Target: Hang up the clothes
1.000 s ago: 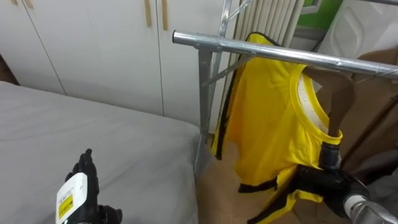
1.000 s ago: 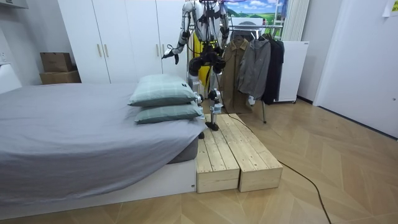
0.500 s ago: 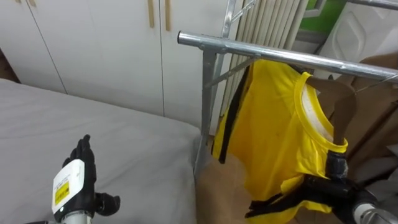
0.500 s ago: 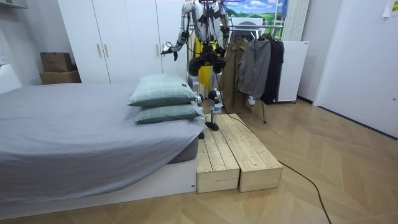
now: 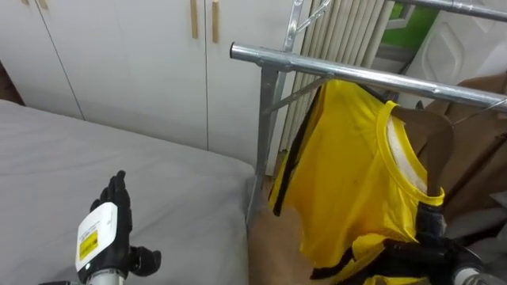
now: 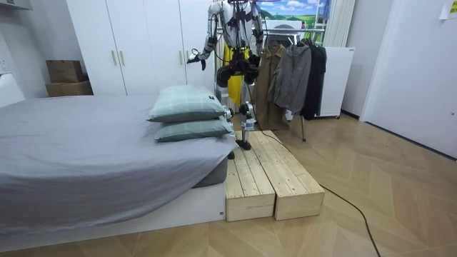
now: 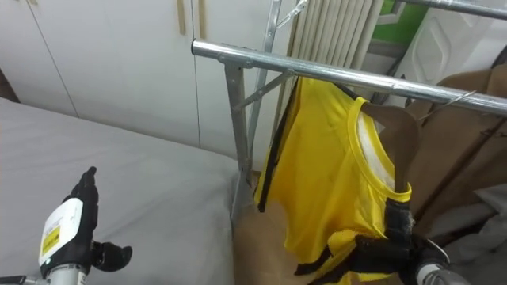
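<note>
A yellow shirt (image 5: pixel 348 174) with black trim hangs on a brown hanger (image 5: pixel 434 134) from the metal rail (image 5: pixel 333 71) of a clothes rack. My right hand (image 5: pixel 428 245) is just below the shirt's collar, at the lower right, and the cloth partly hides its fingers. My left hand (image 5: pixel 107 229) is raised over the grey bed (image 5: pixel 142 174) at the lower left, fingers straight and holding nothing. In the room view I stand on a wooden platform (image 6: pixel 268 178) at the rack, with the yellow shirt (image 6: pixel 234 82) in front of me.
White wardrobe doors (image 5: pixel 119 55) stand behind the bed, and a radiator (image 5: pixel 348 32) is behind the rail. Brown and dark jackets (image 6: pixel 293 71) hang further along the rack. Two green pillows (image 6: pixel 187 107) lie on the bed's corner.
My right hand has sunk lower. The left hand rose a little and then settled. The view has shifted slightly.
</note>
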Motion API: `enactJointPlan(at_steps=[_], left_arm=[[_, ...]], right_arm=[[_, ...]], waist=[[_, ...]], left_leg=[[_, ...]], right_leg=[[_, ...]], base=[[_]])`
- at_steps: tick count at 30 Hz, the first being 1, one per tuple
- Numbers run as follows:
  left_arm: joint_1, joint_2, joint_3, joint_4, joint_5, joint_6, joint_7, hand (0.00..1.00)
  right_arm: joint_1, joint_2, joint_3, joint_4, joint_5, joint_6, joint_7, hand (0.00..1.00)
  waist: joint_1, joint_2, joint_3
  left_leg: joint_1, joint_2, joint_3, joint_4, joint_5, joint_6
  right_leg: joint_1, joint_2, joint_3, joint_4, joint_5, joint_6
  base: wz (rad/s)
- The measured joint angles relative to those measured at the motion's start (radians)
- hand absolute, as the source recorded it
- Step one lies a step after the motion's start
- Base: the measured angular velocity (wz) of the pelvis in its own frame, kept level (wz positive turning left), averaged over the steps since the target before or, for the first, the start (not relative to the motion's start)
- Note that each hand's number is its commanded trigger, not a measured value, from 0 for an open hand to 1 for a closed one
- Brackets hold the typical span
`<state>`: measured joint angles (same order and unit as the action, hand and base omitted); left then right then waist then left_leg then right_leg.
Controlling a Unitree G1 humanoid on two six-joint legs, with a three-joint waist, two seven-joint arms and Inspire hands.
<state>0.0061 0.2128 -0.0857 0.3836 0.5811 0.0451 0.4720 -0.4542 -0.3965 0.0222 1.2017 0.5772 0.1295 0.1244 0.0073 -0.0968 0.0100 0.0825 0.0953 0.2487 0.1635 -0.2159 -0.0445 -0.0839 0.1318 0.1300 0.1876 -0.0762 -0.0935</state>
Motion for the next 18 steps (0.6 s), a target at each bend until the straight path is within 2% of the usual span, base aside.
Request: enactJointPlan(at_steps=[7,13,18], left_arm=[[0.000,0.000,-0.016,0.003,-0.002,0.000,0.000,0.00],[-0.002,0.010,-0.016,-0.001,-0.022,-0.008,0.000,0.00],[-0.004,0.015,-0.016,-0.012,-0.021,-0.023,0.005,0.00]], right_arm=[[0.000,0.000,0.005,-0.001,-0.071,-0.006,-0.002,0.00],[-0.024,-0.002,0.000,-0.003,-0.222,-0.010,-0.026,0.00],[-0.037,-0.012,-0.003,-0.051,-0.415,-0.011,-0.108,0.00]], waist=[[-0.001,-0.009,-0.0001],[-0.006,-0.009,-0.0004],[-0.006,-0.008,-0.0008]], left_leg=[[0.000,0.000,-0.001,-0.001,0.000,0.000],[0.001,0.000,-0.002,0.000,0.000,0.000],[0.000,0.000,0.000,0.001,0.000,0.000]], right_leg=[[0.000,0.001,0.001,-0.001,0.000,0.000],[-0.001,0.000,0.001,0.000,0.000,0.000],[-0.001,0.000,-0.001,0.001,0.000,0.000]], base=[[0.00],[0.00],[0.00]])
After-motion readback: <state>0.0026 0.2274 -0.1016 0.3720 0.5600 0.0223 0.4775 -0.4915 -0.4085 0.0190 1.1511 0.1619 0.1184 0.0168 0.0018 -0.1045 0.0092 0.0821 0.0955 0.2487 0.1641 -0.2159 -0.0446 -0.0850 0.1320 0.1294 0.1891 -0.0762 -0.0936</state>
